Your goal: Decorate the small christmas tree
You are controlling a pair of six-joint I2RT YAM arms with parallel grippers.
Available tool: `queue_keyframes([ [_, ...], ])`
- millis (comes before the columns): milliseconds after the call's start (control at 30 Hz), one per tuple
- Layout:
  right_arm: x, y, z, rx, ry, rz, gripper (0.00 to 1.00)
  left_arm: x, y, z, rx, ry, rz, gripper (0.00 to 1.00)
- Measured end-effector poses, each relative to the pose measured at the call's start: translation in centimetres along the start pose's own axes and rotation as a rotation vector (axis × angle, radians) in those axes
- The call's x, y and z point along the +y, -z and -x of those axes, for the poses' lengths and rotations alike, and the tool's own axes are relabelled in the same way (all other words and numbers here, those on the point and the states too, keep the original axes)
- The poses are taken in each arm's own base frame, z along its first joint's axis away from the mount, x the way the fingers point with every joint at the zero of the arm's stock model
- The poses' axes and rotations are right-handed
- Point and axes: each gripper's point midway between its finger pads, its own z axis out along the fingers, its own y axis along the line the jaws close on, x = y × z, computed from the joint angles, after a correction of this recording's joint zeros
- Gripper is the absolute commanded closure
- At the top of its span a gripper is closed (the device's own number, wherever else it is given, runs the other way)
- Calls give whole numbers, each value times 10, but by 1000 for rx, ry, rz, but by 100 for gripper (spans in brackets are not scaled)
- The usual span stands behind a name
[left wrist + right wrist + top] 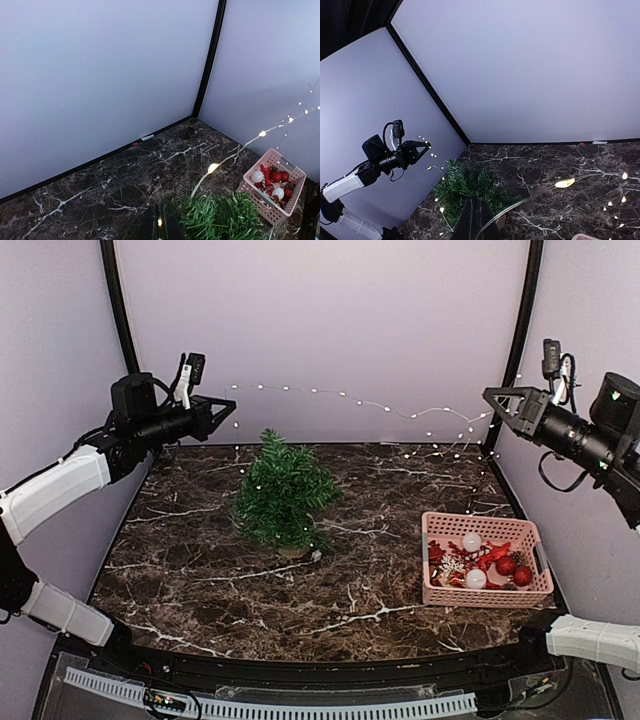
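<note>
Light string (340, 395) hanging above tree (283, 492), basket (487, 597) nearby

left arm (55, 490) raised, forearm near horizontal, left gripper (232, 403) pointing inward to the right, jaws closed, pinching one end of light string (345, 396); right arm (585, 438) mirrored, right gripper (488, 394) pointing left, jaws closed on the other end; both grippers held high, well apart, facing each other
</note>
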Motion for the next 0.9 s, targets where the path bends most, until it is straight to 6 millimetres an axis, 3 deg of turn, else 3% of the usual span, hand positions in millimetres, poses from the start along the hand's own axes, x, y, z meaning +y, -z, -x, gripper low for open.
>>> queue_keyframes([
  [133, 1, 1, 0, 0, 1, 2, 100, -4, 2, -20, 29, 26, -28, 100],
  [267, 1, 3, -2, 3, 1, 7, 100, -8, 4, -30, 34, 35, -48, 100],
  [600, -14, -4, -30, 65, -15, -14, 100, -19, 23, -60, 27, 46, -84, 98],
  [900, -9, -6, -33, 80, -15, 20, 100, -21, 25, -79, 48, 62, -99, 97],
])
